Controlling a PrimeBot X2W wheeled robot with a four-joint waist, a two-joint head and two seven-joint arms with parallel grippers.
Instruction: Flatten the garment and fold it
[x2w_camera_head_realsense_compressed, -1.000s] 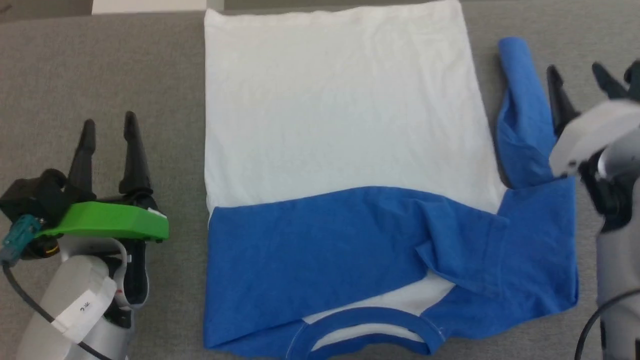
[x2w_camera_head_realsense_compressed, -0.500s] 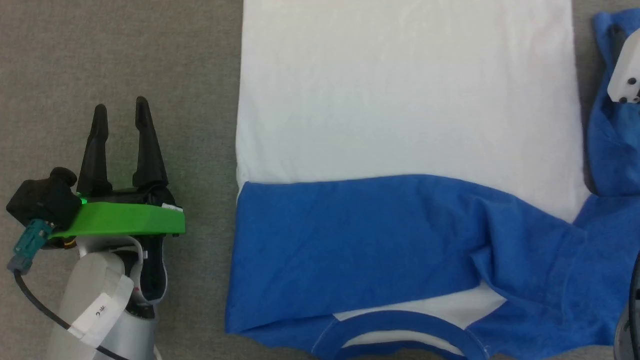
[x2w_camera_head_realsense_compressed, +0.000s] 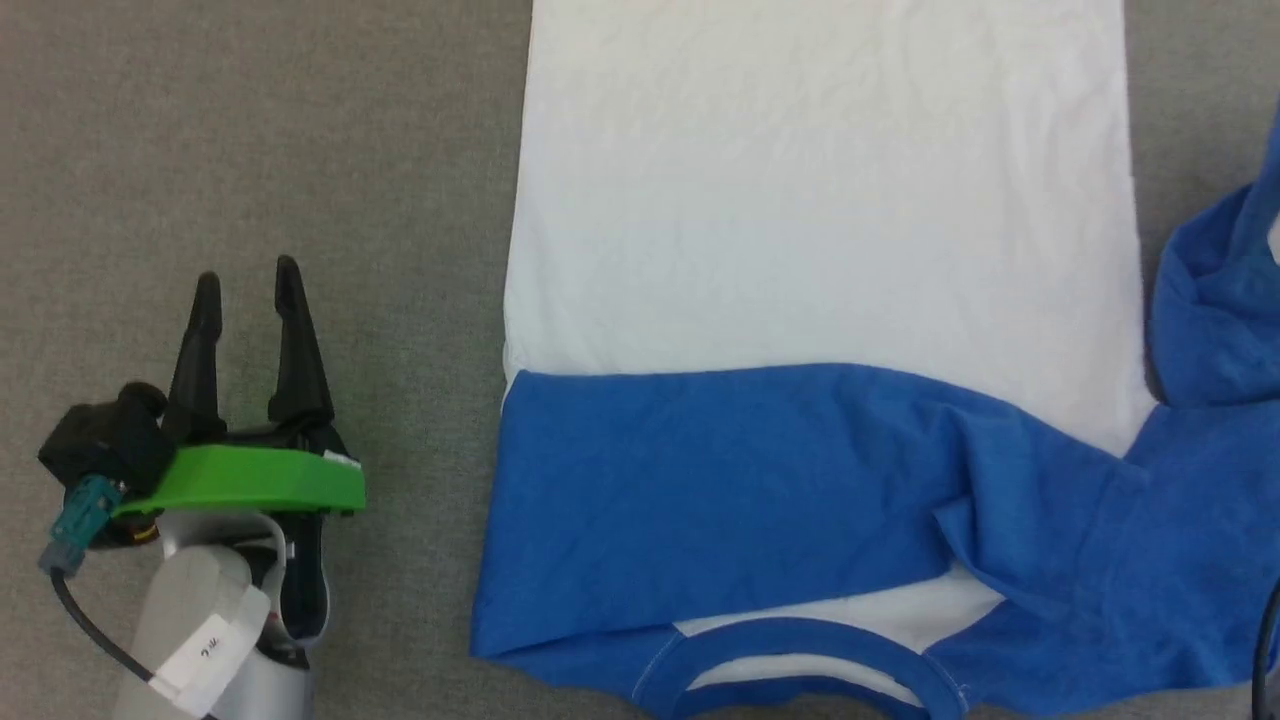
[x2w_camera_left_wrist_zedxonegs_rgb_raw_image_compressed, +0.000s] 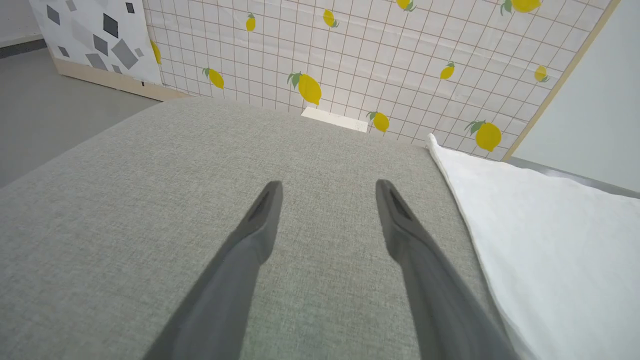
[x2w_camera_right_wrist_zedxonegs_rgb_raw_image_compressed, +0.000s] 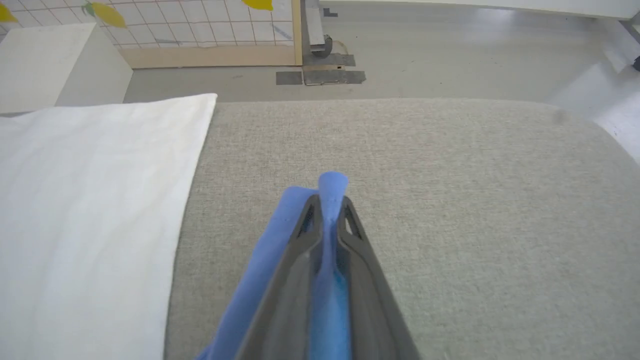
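The garment (x2w_camera_head_realsense_compressed: 820, 200) lies spread on the grey cushion, its white part towards the far side and its royal blue part with the ribbed collar (x2w_camera_head_realsense_compressed: 800, 650) towards me. One blue sleeve (x2w_camera_head_realsense_compressed: 1215, 320) rises at the right edge of the head view. In the right wrist view my right gripper (x2w_camera_right_wrist_zedxonegs_rgb_raw_image_compressed: 329, 200) is shut on that blue sleeve (x2w_camera_right_wrist_zedxonegs_rgb_raw_image_compressed: 332, 187), whose cloth pokes out past the tips. My left gripper (x2w_camera_head_realsense_compressed: 245, 285) stands open over bare cushion, left of the garment, nothing between its fingers (x2w_camera_left_wrist_zedxonegs_rgb_raw_image_compressed: 260, 215). The white part (x2w_camera_left_wrist_zedxonegs_rgb_raw_image_compressed: 550, 240) shows at its right.
The grey cushion (x2w_camera_head_realsense_compressed: 250, 150) carries everything; its far edge shows in both wrist views. Beyond it are a lemon-patterned tiled panel (x2w_camera_left_wrist_zedxonegs_rgb_raw_image_compressed: 375, 60), a white box (x2w_camera_right_wrist_zedxonegs_rgb_raw_image_compressed: 45, 60) and grey floor (x2w_camera_right_wrist_zedxonegs_rgb_raw_image_compressed: 450, 55).
The head camera has shifted, so the right gripper has left that view. The right gripper has closed on the blue sleeve, which now stands lifted. The left gripper stays open.
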